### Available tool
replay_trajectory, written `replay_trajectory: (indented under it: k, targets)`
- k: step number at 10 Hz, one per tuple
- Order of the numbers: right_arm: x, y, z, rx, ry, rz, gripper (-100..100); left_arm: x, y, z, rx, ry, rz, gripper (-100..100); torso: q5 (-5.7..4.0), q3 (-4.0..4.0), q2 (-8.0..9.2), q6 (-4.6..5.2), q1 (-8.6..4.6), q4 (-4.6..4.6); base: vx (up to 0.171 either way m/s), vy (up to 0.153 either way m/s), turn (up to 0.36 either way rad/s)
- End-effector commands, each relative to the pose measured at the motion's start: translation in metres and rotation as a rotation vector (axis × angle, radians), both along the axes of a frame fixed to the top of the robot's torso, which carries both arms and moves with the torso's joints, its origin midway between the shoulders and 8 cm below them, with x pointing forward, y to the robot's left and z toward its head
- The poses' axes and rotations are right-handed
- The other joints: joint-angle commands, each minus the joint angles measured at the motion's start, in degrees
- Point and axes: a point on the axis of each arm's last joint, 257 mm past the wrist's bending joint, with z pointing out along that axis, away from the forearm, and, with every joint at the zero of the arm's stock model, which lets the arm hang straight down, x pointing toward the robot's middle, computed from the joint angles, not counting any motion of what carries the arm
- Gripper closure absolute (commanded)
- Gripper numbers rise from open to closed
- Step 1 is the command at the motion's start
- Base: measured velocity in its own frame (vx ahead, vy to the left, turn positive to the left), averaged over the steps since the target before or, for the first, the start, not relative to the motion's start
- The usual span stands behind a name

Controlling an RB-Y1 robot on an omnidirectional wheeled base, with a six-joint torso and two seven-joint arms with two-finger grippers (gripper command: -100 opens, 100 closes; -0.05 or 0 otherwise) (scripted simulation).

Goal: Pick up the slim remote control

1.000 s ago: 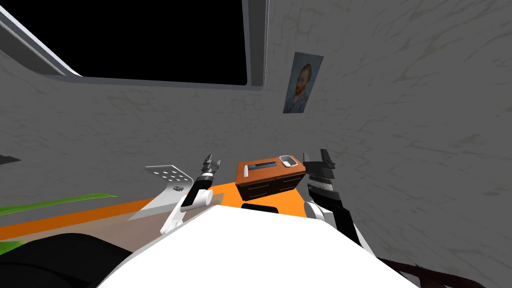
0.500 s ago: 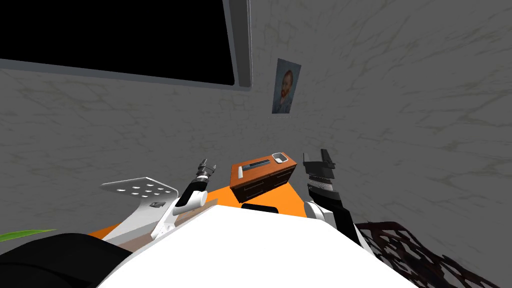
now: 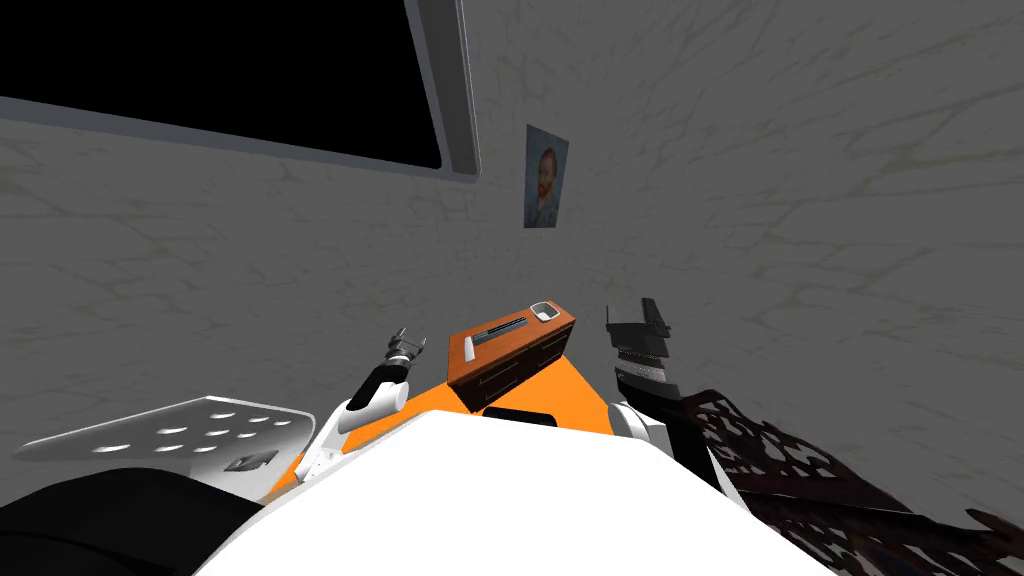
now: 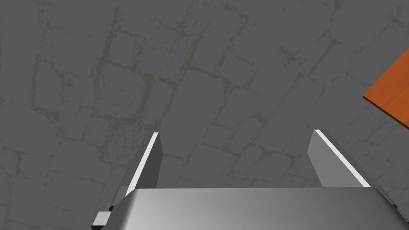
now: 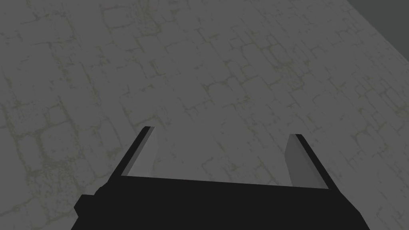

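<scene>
Holding one slim remote control [image 3: 503, 328] and one white dish [image 3: 543, 310]: one brown drawer chest [image 3: 512, 364] on orange rug [image 3: 432, 400]; left gripper [image 4: 235, 133], right gripper [image 5: 221, 131] both spread.

Space above the cabinet [image 3: 510, 365] is open. On it, a white dish [image 3: 543, 311] lies near the slim remote's [image 3: 503, 328] far end; a perforated seat [image 3: 190, 435] stands well left.

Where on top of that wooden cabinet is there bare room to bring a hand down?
The strip of the cabinet top between the slim remote and its front edge is bare. The far end is crowded: a small grey tray sits just past the remote's tip.
</scene>
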Motion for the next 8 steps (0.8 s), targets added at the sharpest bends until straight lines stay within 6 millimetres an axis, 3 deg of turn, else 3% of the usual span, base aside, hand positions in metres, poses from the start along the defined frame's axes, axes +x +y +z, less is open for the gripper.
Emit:
replay_trajectory:
  k: [1, 2, 3, 4, 5, 6, 7, 8]
  targets:
    - [0.0, 0.0, 0.0, 0.0, 0.0, 0.0, 0, -0.017, 0.023, -0.024, -0.079, 0.039, 0.062, -100, 0.0, 0.0, 0.0, 0.0, 0.0, 0.0, -0.012, -0.01, -0.344]
    - [0.0, 0.0, 0.0, 0.0, 0.0, 0.0, 0, -0.017, 0.023, -0.026, -0.108, 0.031, 0.068, -100, 0.0, 0.0, 0.0, 0.04, -0.02, 0.0, -0.011, -0.003, -0.226]
    - [0.0, 0.0, 0.0, 0.0, 0.0, 0.0, 0, -0.032, 0.041, -0.047, -0.168, 0.069, 0.124, -100, 0.0, 0.0, 0.0, -0.01, -0.01, 0.0, -0.01, -0.009, -0.402]
    - [0.0, 0.0, 0.0, 0.0, 0.0, 0.0, 0, -0.033, 0.041, -0.048, -0.194, 0.057, 0.131, -100, 0.0, -0.01, -0.01, 0.05, 0.0, 0.0, -0.008, 0.002, -0.175]
    - [0.0, 0.0, 0.0, 0.0, 0.0, 0.0, 0, -0.049, 0.059, -0.068, -0.254, 0.089, 0.189, -100, 0.01, -0.01, -0.02, -0.03, 0.02, -0.01, -0.007, -0.004, -0.299]
    - [0.0, 0.0, 0.0, 0.0, 0.0, 0.0, 0, -0.05, 0.058, -0.07, -0.279, 0.081, 0.197, -100, 0.01, -0.01, -0.02, 0.02, 0.01, -0.01, -0.005, 0.0, -0.269]
    - [0.0, 0.0, 0.0, 0.0, 0.0, 0.0, 0, -0.069, 0.074, -0.09, -0.341, 0.11, 0.259, -100, 0.0, -0.01, -0.02, -0.01, 0.02, -0.01, -0.002, -0.001, -0.431]
    - [0.0, 0.0, 0.0, 0.0, 0.0, 0.0, 0, -0.069, 0.074, -0.092, -0.368, 0.098, 0.269, -100, 0.01, -0.02, -0.03, 0.03, 0.03, -0.01, -0.001, 0.01, -0.184]
